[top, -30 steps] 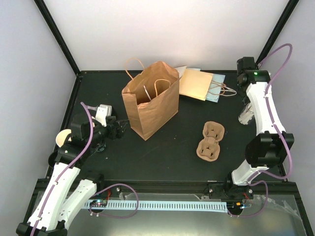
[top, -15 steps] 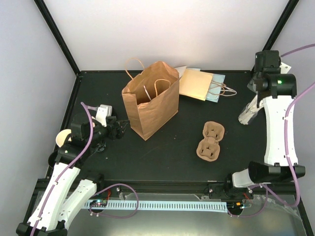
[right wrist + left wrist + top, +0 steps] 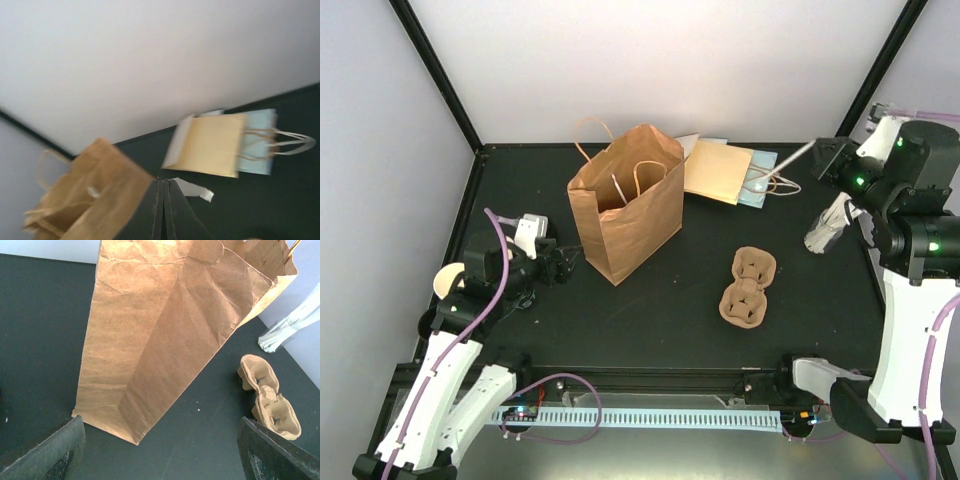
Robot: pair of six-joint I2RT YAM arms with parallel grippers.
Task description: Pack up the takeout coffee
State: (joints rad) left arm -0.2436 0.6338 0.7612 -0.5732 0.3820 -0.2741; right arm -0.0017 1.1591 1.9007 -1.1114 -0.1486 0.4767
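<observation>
One cream-white round cup (image 3: 447, 281) shows at the left edge of the overhead view, partly hidden by the left arm; its sleeve cannot be made out. It sits to the left of the left gripper (image 3: 562, 263), back beside the arm and away from the fingertips. Those fingers stand wide apart with nothing between them. They point right, at the foot of the upright brown paper bag (image 3: 625, 205), near it. Lower right of centre lies the brown pulp carrier (image 3: 748, 288), apart from the bag. At the upper right the right gripper (image 3: 163, 186) hangs high above the table, fingers pressed together, far across the frame from the cup. A flat yellow bag (image 3: 718, 172) lies on a pale blue bag (image 3: 761, 190) at upper middle.
</observation>
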